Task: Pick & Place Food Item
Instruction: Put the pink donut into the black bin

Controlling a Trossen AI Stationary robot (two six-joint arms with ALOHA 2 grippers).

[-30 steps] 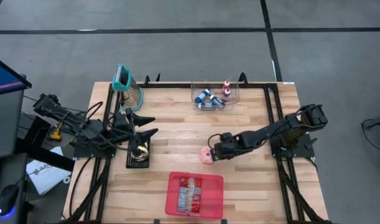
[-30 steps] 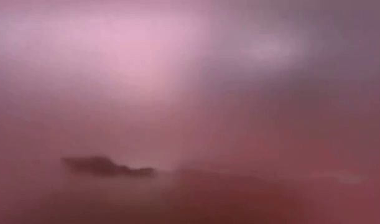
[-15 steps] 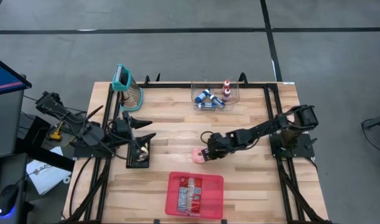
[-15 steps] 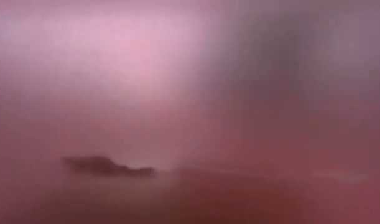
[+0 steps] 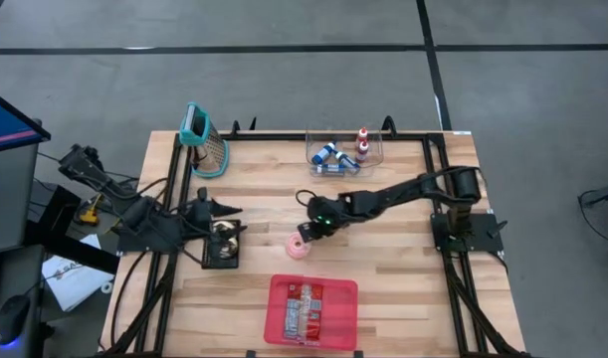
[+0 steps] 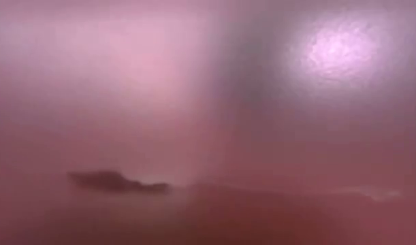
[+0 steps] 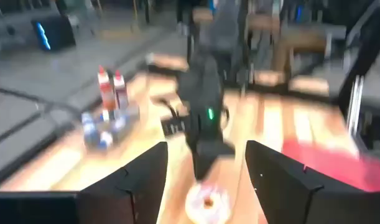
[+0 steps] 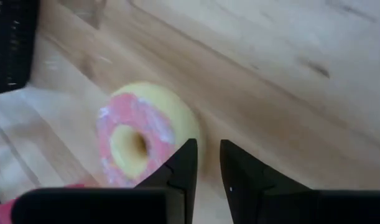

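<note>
we see the right hand [image 5: 305, 235] pinched shut beside the pink doughnut [image 5: 299, 247], mid-desk above the red tray [image 5: 279, 298] of packets. the left hand [image 5: 227, 217], fingers apart, hangs over the black basket [image 5: 208, 257].

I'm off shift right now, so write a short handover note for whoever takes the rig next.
Right gripper: shut, reaching across mid-table, with the pink-frosted donut at its fingertips; it is not gripping it.
Left gripper: open, holding nothing, over the black basket at the table's left side.
Red tray at the near edge holds packaged items.
Done: donut reached.
Left: placing the donut; the frames do not show its destination.
</note>
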